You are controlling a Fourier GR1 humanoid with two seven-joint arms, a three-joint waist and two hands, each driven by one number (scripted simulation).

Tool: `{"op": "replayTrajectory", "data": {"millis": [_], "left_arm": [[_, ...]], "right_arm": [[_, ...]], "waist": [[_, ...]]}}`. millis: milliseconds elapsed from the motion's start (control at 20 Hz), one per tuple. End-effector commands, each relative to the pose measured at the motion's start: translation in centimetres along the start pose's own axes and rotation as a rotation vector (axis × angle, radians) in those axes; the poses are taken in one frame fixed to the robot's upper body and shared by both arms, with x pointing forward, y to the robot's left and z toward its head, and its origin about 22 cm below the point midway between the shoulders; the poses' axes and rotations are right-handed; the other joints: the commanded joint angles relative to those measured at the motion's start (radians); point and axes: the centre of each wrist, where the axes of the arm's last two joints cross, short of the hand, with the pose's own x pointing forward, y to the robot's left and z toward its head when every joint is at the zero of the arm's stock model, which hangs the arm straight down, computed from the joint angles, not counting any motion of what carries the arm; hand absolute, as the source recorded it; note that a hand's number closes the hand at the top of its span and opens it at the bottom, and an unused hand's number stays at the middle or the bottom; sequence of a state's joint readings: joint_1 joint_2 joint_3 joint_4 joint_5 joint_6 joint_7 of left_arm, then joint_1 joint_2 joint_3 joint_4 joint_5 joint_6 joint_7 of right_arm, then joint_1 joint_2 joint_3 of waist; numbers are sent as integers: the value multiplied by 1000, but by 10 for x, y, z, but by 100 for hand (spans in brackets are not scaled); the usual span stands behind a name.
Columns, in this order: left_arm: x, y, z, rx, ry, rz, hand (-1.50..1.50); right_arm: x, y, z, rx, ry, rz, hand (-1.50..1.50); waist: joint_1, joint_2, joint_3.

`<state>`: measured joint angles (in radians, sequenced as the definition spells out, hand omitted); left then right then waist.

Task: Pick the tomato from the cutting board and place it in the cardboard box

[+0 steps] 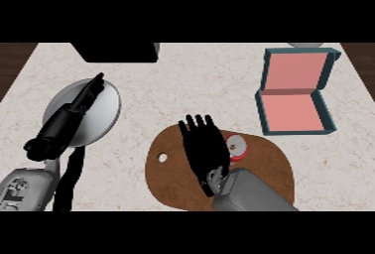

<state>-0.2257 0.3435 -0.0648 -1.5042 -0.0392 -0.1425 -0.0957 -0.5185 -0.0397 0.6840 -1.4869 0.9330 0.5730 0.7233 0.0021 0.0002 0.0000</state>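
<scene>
- Presently, the cardboard box [296, 92] lay open on the worktop [190, 84], its pink interior holding nothing visible.
- The tomato [236, 147] sat on the cutting board [264, 168], touching the right robot hand [204, 149], whose fingers were straight, gripping nothing.
- The left robot hand [70, 116] lay extended over a grey pan [102, 106].

A pale marbled counter [183, 89] fills the room's middle, with dark wooden floor [15, 59] at both sides.
</scene>
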Motion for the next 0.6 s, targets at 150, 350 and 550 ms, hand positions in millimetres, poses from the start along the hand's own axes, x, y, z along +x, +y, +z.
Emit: {"op": "replayTrajectory", "data": {"millis": [150, 350, 550], "left_arm": [[5, -6, -9, 5, -4, 9, 0], [13, 6, -4, 9, -18, -12, 0], [12, 0, 10, -8, -11, 16, 0]], "right_arm": [[-6, 24, -17, 10, 45, 16, -150], [-27, 11, -13, 24, 67, 49, -150], [-9, 52, -24, 37, 67, -6, -150]], "waist": [[0, 0, 0], [-2, -1, 0], [2, 0, 0]]}}
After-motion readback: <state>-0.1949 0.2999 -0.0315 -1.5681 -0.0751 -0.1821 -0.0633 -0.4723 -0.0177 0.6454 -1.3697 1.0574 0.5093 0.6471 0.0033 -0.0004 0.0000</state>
